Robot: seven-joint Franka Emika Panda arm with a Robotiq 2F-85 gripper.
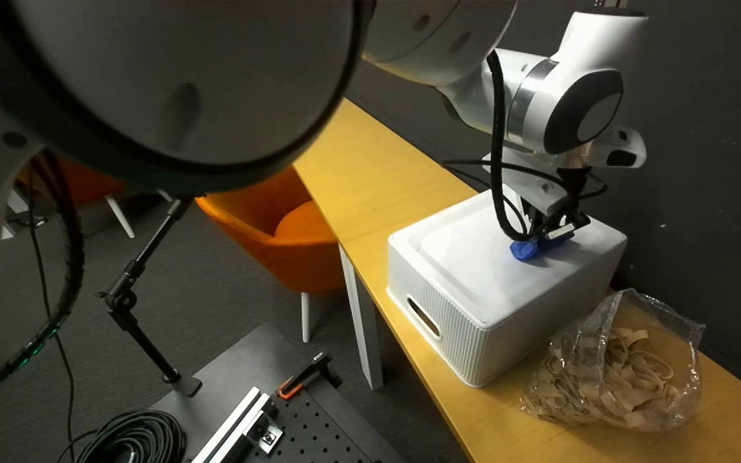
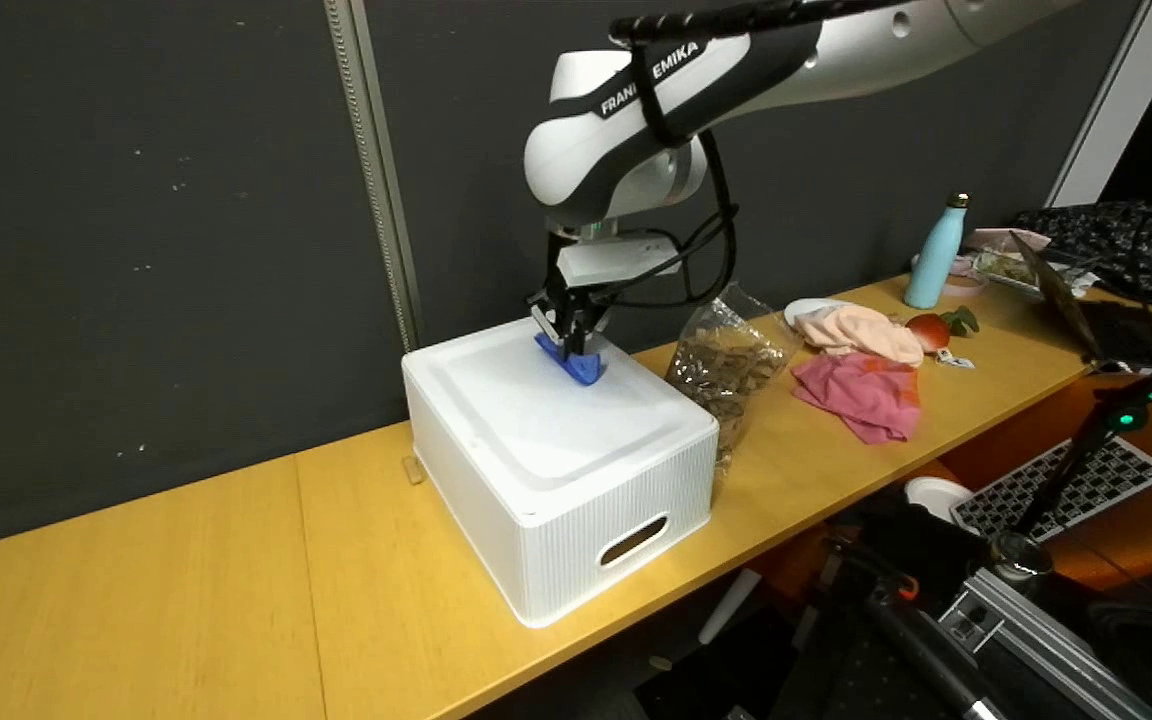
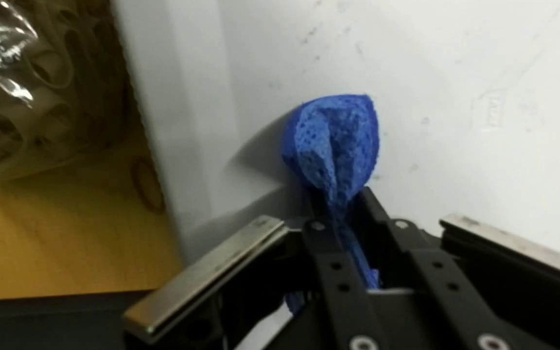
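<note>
Gripper (image 3: 341, 200) pinching folded blue sponge (image 3: 334, 141) at top of white ribbed storage box (image 2: 536, 430); clear bag (image 1: 660, 316) of rubber bands (image 1: 634, 386) sitting beside it on table (image 2: 186, 600).

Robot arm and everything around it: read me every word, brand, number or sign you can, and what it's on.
"FRAN" and "EMIKA" on the robot arm, in an exterior view; a black band hides letters between.
Too blurred to read: a small marking on the white box, in the wrist view.

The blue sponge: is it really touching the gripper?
Touching: the wrist view shows the gripper pinching the blue sponge from both sides, squeezing its middle thin.
</note>
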